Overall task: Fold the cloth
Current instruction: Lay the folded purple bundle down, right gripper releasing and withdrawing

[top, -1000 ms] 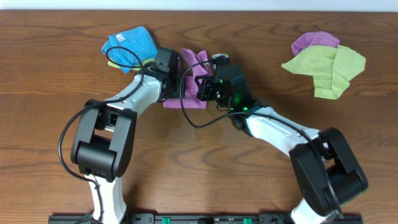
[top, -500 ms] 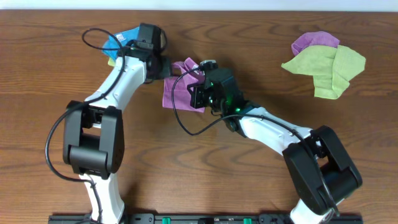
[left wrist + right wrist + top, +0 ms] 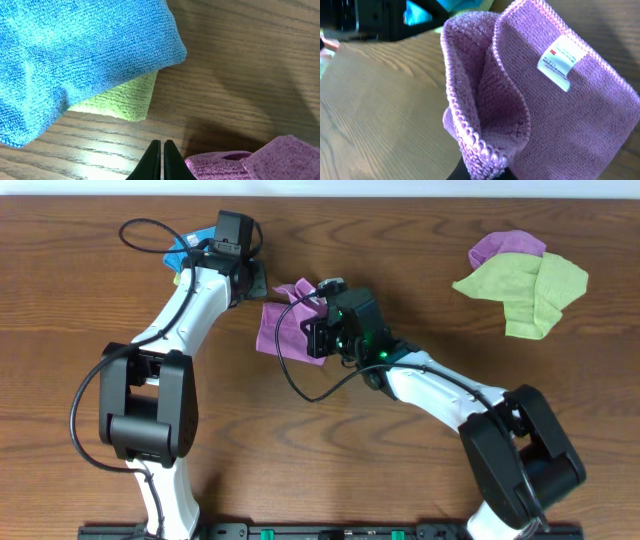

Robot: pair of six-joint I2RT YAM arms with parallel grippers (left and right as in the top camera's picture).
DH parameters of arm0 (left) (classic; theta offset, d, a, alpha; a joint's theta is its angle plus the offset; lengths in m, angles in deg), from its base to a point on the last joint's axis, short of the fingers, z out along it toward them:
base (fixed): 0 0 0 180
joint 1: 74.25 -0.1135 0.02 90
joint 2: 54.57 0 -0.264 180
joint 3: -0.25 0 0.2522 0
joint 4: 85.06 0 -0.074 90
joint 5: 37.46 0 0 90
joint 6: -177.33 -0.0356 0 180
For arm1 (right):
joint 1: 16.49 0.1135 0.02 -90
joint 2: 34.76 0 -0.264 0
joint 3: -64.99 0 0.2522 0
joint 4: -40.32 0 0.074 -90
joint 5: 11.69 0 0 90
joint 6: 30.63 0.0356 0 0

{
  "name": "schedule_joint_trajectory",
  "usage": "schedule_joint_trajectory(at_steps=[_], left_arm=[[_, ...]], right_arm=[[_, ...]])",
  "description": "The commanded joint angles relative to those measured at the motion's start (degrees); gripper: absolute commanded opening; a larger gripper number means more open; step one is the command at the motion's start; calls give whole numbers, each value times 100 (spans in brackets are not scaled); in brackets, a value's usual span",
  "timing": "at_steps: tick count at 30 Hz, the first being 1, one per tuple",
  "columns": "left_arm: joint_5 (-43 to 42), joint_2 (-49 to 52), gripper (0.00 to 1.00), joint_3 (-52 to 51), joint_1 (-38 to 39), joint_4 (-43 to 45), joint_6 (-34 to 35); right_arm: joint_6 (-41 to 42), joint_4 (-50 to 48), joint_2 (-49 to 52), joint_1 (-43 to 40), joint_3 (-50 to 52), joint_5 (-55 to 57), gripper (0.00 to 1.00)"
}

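A: Obscured items first?

B: Overhead, the right gripper (image 3: 314, 318) has its fingertips lost behind its own black body and a looping cable (image 3: 290, 355). In the right wrist view only dark slivers of them show at the bottom edge. The label (image 3: 559, 62) is white with a red mark, print unreadable. The left arm (image 3: 195, 295) covers most of the blue cloth (image 3: 185, 248).

A: Gripper states?

B: The right gripper pinches the purple cloth (image 3: 283, 322) at a bunched hem and holds that part up off the table (image 3: 80, 300). The left gripper (image 3: 162, 161) has its fingers pressed together with nothing between them, tips just beside the purple cloth. Whether they touch it, I cannot tell.

A: Surroundings?

B: The blue cloth sits near the far edge towards the left corner, with a yellow-green cloth (image 3: 125, 102) poking out beneath it. Towards the far right corner, a crumpled green cloth (image 3: 530, 290) lies over a second purple cloth (image 3: 505, 248), well apart from both arms. The left gripper sits between the blue cloth and the purple cloth.

A: Task cloth?

B: Near the far edge, slightly left of centre. Terry weave with a pale stitched border. One flap stands up and curls into an open pocket (image 3: 495, 100). The panel carrying the label lies smooth beside it. Overhead, its lower part is flat on the wood and the far right part is rumpled.
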Motion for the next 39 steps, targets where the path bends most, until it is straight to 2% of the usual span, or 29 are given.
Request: schedule_joint_trajectory(at_steps=[1,11,18,24,36,39], left_arm=[[142,35,5,133,-24,2,-59],[101,35,6,133,-24,-26,-55],[107,35,6,142,-24,-114,-61],[186,28,5,144,-24,-129,-63],[767,-210,6,144,-166,-94,-63],[765,-317,6,144,-282,-85,-61]], right_arm=[[-315,33,-142,149,-103,-72,1],[-337,-332,319,393,-127,415,1],[-339,-348,767,448,-586,415,2],[-350,-302,1014,614,-955,411,14],[-450,83,1014,944,-1008,22,20],[-490,74,1014,1019,-1008,-70,25]])
